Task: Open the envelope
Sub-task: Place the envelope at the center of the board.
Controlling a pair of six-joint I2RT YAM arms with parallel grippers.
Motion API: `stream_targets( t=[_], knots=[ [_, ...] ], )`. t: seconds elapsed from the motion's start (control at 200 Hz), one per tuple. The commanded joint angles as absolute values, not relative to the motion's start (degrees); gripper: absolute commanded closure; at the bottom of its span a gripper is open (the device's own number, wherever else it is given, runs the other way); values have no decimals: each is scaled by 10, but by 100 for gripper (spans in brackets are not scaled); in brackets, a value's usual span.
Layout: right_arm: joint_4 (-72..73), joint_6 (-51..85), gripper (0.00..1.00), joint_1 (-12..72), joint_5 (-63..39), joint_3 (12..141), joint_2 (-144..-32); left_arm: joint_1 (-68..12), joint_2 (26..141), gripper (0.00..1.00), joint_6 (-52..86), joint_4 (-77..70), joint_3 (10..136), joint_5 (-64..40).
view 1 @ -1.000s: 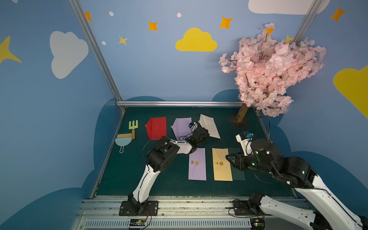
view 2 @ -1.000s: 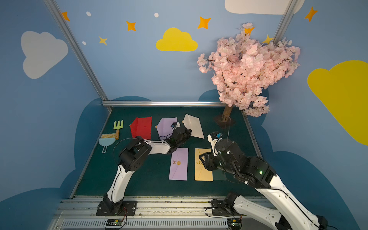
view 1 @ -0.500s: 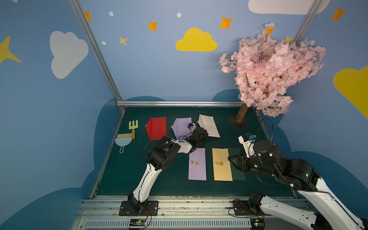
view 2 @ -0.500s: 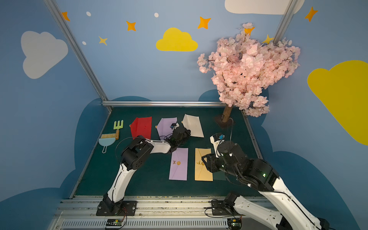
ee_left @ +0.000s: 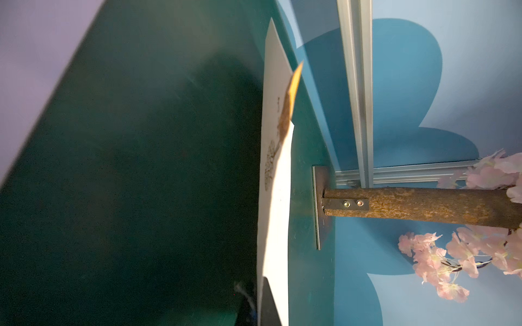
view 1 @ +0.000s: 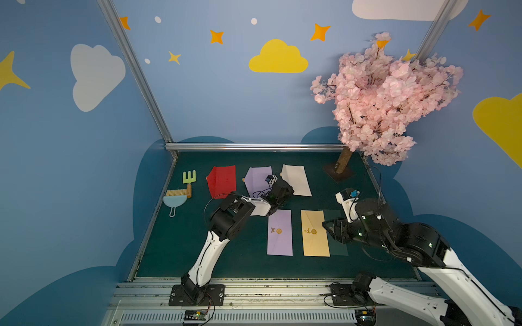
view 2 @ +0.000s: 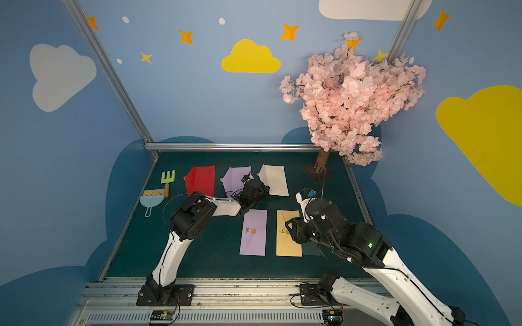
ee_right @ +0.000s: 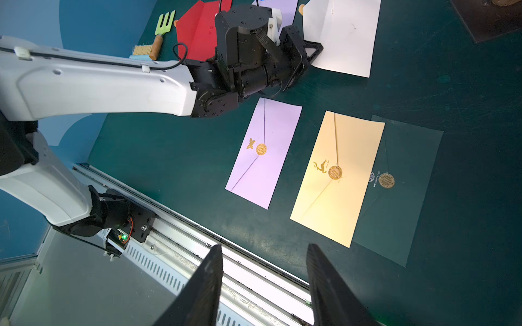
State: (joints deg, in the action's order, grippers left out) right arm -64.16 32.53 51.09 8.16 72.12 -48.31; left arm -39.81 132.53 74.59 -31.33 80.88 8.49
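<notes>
A white envelope (view 1: 298, 180) (view 2: 275, 180) lies at the back of the green mat, in both top views. Its flap, tipped with a gold seal (ee_left: 293, 84), stands up off the body. My left gripper (view 1: 287, 190) (view 2: 264, 189) (ee_right: 313, 53) is at the envelope's near left edge. In the left wrist view it (ee_left: 260, 296) is shut on the white flap's edge (ee_left: 275, 225). My right gripper (ee_right: 264, 271) is open and empty. It hovers over the right edge of the yellow envelope (view 1: 332, 228) (view 2: 292, 228).
Behind stand an opened red envelope (view 1: 223, 180) and an opened lilac one (view 1: 257, 180). In front lie sealed lilac (ee_right: 265, 152), yellow (ee_right: 336, 175) and dark green (ee_right: 401, 186) envelopes. A pink tree's base plate (view 1: 337, 173) is back right; brush (view 1: 175, 197) and fork (view 1: 188, 180) lie left.
The right arm has shifted slightly back and forth over the front envelopes. The left gripper stays shut at the white envelope, barely moved.
</notes>
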Motion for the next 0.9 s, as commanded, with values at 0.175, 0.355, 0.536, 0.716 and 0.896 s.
stream_targets(
  t=[0.175,0.355,0.536,0.716,0.896],
  knots=[
    [-639,323,50,510,88,721,-487,-392,1332,76,739,-308,800,68],
    [-639,325,50,510,90,717,-484,-392,1317,64,736,-311,779,78],
    [-639,326,50,510,92,712,-480,-389,1288,63,734,-323,737,93],
    [-632,328,50,510,86,701,-484,-387,1246,61,708,-338,698,102],
    [-616,330,50,510,82,692,-496,-387,1191,61,669,-348,673,93]
  ],
)
